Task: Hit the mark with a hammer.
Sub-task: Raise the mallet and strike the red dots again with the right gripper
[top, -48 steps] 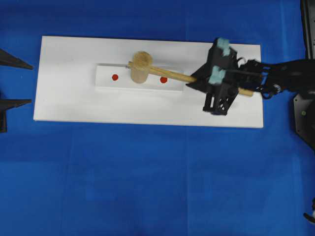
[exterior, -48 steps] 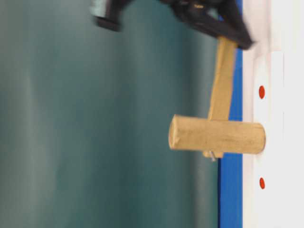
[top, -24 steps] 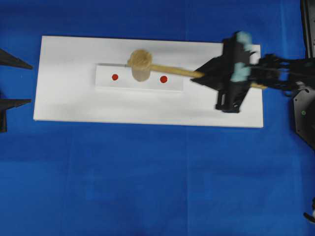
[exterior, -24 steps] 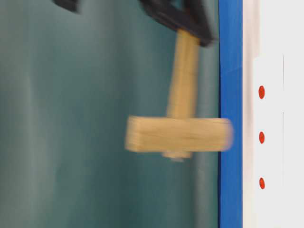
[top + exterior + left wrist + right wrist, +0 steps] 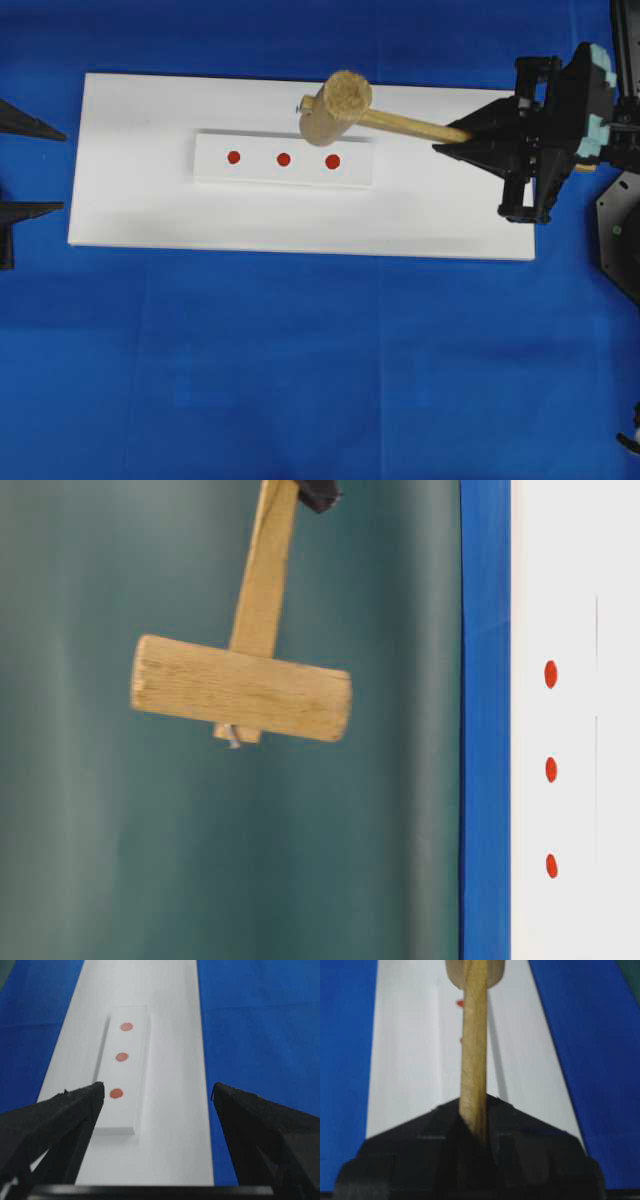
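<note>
Hammer [image 5: 340, 103] is held aloft, well clear of the white board [image 5: 140, 200], as the table-level view [image 5: 240, 687] makes plain: its thick cylindrical head is seen hanging far out from the board's surface with nothing under it. The slim handle is clamped near its far end by the jaws of the right gripper [image 5: 462, 143], closed tight on the wood, and from the right wrist view the handle [image 5: 473, 1060] is seen running straight out of the black jaws. On the board a smaller raised white strip [image 5: 283, 160] is laid, and three red marks [image 5: 283, 159] are set in a row along it; all three are uncovered. From overhead the mallet head is seen above the strip's far edge, nearest the right-hand mark. Left gripper [image 5: 157, 1105] is kept at the board's left end, jaws spread wide apart, nothing between them.
</note>
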`<state>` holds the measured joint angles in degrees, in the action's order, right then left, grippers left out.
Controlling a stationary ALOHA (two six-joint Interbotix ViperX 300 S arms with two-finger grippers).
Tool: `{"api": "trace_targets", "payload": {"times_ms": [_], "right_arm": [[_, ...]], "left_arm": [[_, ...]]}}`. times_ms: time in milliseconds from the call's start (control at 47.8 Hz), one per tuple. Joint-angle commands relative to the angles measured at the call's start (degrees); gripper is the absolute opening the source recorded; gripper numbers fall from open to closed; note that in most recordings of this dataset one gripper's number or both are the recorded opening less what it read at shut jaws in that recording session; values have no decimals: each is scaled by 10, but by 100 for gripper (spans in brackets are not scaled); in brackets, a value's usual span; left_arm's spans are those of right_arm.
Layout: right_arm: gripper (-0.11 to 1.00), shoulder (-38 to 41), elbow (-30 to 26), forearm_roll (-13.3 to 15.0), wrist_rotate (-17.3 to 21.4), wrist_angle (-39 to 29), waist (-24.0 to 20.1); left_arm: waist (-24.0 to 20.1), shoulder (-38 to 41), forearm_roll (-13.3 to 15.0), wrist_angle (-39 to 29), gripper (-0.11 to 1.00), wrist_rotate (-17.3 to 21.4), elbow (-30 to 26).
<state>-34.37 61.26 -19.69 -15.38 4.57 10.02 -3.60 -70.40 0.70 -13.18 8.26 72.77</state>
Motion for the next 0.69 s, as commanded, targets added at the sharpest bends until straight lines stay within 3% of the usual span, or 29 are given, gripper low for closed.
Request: {"api": "trace_targets", "payload": {"times_ms": [0,105,230,314,502,669], "right_arm": [[1,15,-2,-1,1,2,1],[1,77,23,-11,8,13,1],[1,170,37,-48,20,33,-2],[1,200,32,-55,22,32,-6],[1,172,24,-53,14,35,-6],[1,98,4,-41,5,32,-6]], "left_arm": [[0,3,2,3,87,-1,-6],[0,3,1,3,87,-1,-6],[0,3,1,4,87,-1,-6],[0,3,1,4,87,-1,-6],[0,3,1,4,87,-1,-6],[0,3,1,4,87,-1,-7]]}}
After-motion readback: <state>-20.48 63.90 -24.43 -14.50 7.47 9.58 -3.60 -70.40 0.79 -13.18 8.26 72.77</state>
